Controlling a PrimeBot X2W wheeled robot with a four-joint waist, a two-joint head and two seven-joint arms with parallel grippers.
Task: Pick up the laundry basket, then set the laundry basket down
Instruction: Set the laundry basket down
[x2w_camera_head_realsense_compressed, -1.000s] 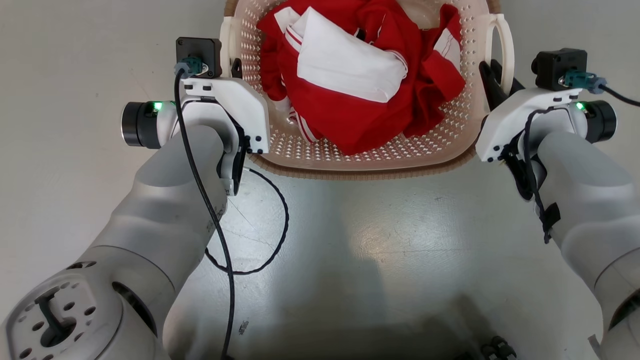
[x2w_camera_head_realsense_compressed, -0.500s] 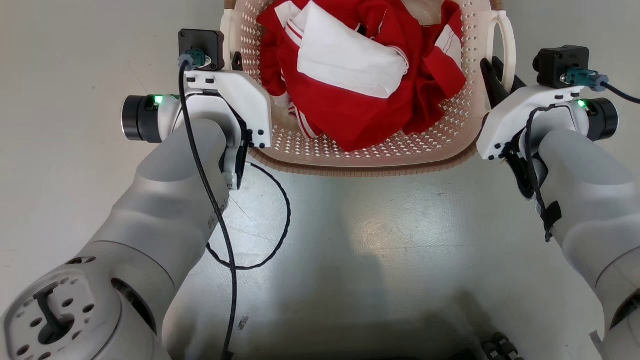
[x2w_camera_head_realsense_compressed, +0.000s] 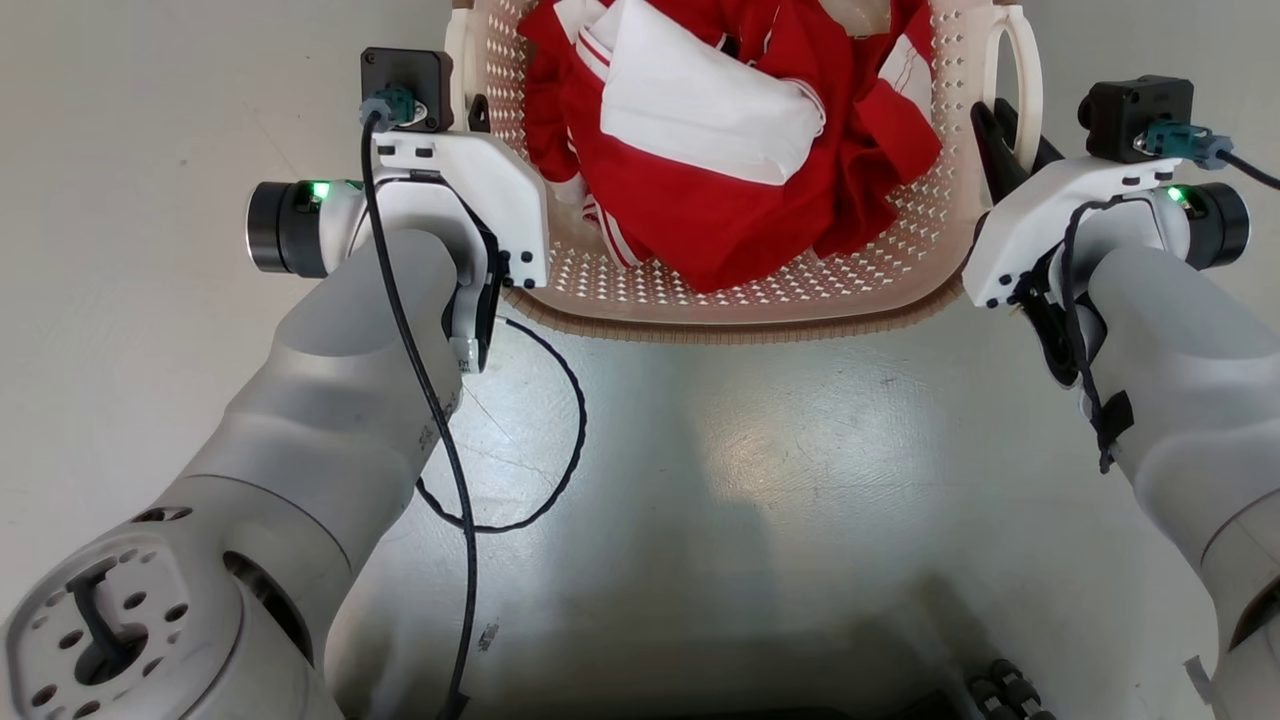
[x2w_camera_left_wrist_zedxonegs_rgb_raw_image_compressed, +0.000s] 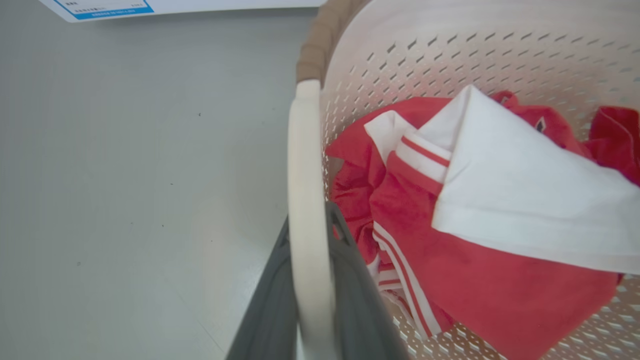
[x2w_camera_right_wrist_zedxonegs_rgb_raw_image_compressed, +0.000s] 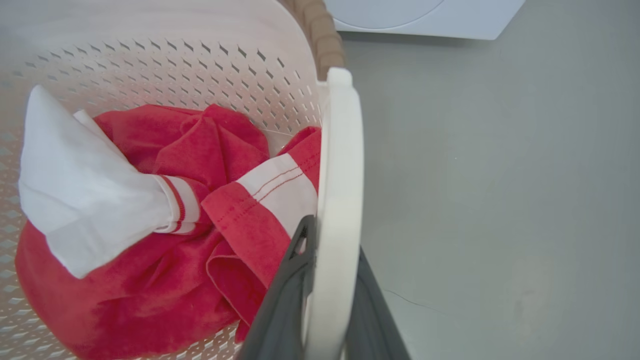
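- The left claw (x2w_camera_left_wrist_zedxonegs_rgb_raw_image_compressed: 310, 225) is clamped on the left loop handle (x2w_camera_left_wrist_zedxonegs_rgb_raw_image_compressed: 305, 175). In the left wrist view one dark finger sits on each side of the pale loop.
- The right claw (x2w_camera_right_wrist_zedxonegs_rgb_raw_image_compressed: 332, 240) grips the right loop handle (x2w_camera_right_wrist_zedxonegs_rgb_raw_image_compressed: 340, 150) the same way, one finger inside the loop and one outside.
- The laundry basket (x2w_camera_head_realsense_compressed: 740, 325) lies straight ahead of the robot, held between the two claws. Each handle sits at its own arm's fingertips, so neither arm is nearer.
- The line from handle to handle runs across the robot's front. I judge that any lift or lowering depends on both arms moving level, or the basket will tip to one side.
- Red and white clothes (x2w_camera_head_realsense_compressed: 720, 150) are heaped loose inside the basket, below the rim.
- A black cable (x2w_camera_head_realsense_compressed: 560, 400) loops over the grey floor (x2w_camera_head_realsense_compressed: 760, 480) just under the left wrist.
- A white appliance (x2w_camera_right_wrist_zedxonegs_rgb_raw_image_compressed: 425, 15) stands beyond the basket in the right wrist view.
- The basket's far end is cut off at the top of the head view, so its full length cannot be made out.
- The basket's underside is hidden, so I cannot tell whether it rests on the floor or hangs clear of it.
- In the head view the pale wrist housings cover most of both claws.
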